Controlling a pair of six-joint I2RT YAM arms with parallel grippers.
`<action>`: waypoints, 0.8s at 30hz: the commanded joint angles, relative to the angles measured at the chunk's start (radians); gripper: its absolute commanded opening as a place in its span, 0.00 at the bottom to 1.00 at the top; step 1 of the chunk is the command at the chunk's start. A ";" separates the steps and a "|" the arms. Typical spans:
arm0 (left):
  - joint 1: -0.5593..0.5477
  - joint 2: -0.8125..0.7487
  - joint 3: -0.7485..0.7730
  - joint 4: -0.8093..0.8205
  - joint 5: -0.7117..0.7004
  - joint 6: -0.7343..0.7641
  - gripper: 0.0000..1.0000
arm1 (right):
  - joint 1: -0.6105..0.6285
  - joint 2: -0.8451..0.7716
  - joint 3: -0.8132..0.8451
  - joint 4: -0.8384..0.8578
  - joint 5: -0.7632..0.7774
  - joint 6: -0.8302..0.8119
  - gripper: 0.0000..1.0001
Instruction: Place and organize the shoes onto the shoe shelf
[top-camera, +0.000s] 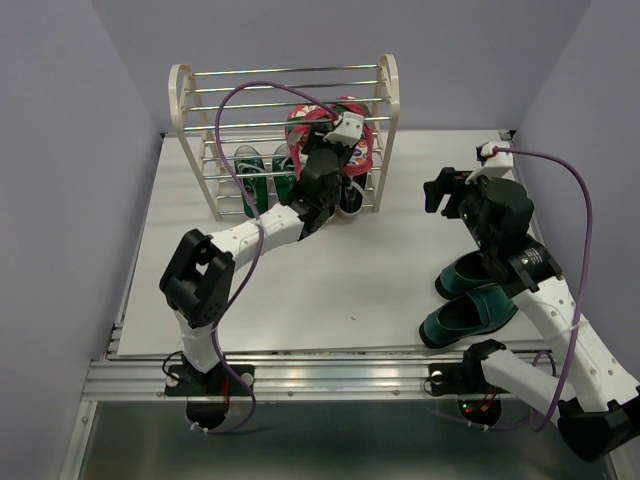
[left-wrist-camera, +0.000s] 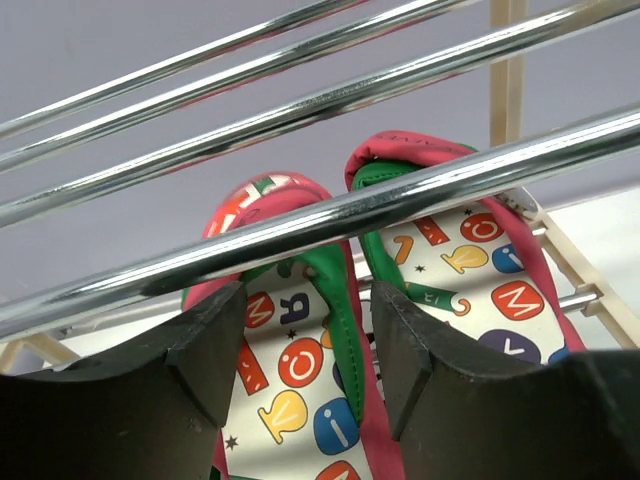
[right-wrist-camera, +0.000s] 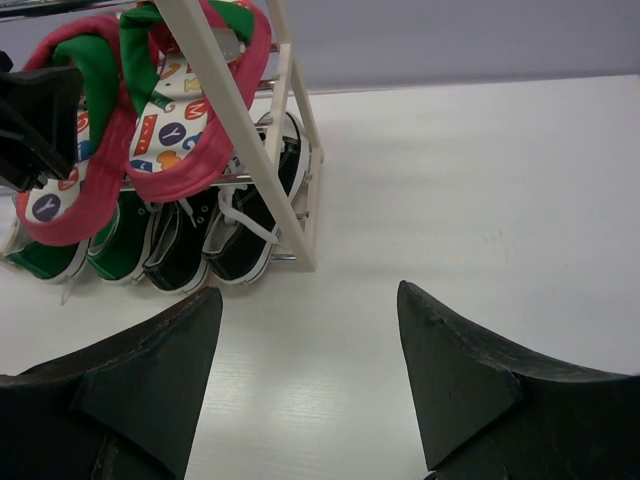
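The shoe shelf (top-camera: 183, 100) stands at the back of the table. Two red-pink flip-flops (top-camera: 300, 125) with printed soles lean on its middle bars, also in the right wrist view (right-wrist-camera: 165, 110). My left gripper (top-camera: 315, 140) reaches into the shelf. It is open (left-wrist-camera: 308, 290), its jaws either side of the green strap of the left flip-flop (left-wrist-camera: 290, 370). Green sneakers (top-camera: 252, 178) and black sneakers (right-wrist-camera: 235, 235) sit on the bottom tier. Two teal loafers (top-camera: 470, 312) lie on the table at the right. My right gripper (top-camera: 443, 192) is open and empty (right-wrist-camera: 309, 290) above bare table.
Chrome bars (left-wrist-camera: 400, 200) cross close in front of the left wrist camera. The shelf's cream side frame (right-wrist-camera: 290, 130) stands left of my right gripper. Purple cables arch over both arms. Walls close the table in on three sides.
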 joint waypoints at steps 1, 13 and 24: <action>0.008 -0.012 0.060 0.032 0.013 -0.006 0.65 | 0.002 -0.011 0.013 0.023 0.011 -0.013 0.76; -0.024 -0.148 -0.041 -0.070 0.056 -0.075 0.91 | 0.002 -0.013 0.010 0.023 -0.007 -0.006 0.83; -0.230 -0.256 0.014 -0.508 -0.001 -0.252 0.99 | 0.002 -0.043 -0.005 -0.063 0.037 0.111 1.00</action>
